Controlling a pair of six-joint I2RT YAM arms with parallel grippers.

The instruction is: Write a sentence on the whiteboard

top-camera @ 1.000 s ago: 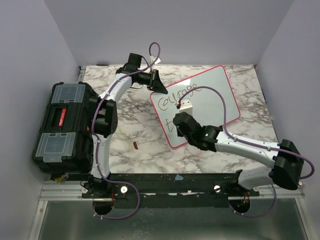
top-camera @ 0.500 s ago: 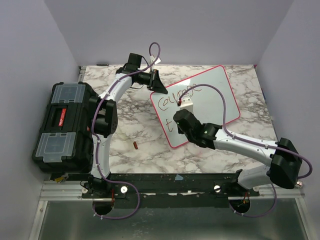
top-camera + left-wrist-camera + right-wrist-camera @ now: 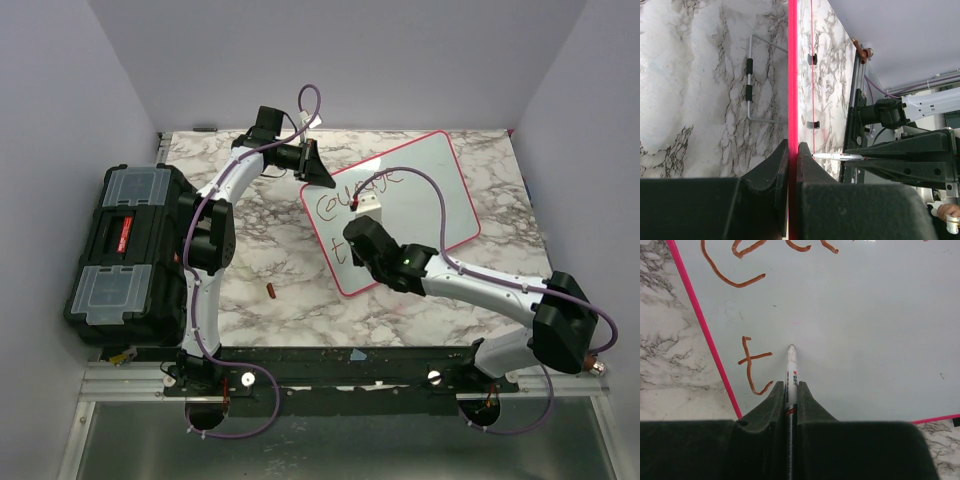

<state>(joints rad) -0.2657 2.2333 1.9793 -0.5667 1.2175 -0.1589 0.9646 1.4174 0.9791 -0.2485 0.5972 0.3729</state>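
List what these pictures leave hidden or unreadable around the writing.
- Right wrist view: top edge cuts off the sentence's first line.
- Left wrist view: whiteboard edge-on in the left hand, writing unseen.
- Top view: right arm hides the marker; reddish speck too small to identify.

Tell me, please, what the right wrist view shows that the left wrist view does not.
Only the right wrist view: the whiteboard's face with the lettering, a "t" left of the marker tip. Only the left wrist view: the left gripper shut on the whiteboard's edge, and a wire bracket beside it. Both: the whiteboard, the marker in the right gripper, and the marble table.
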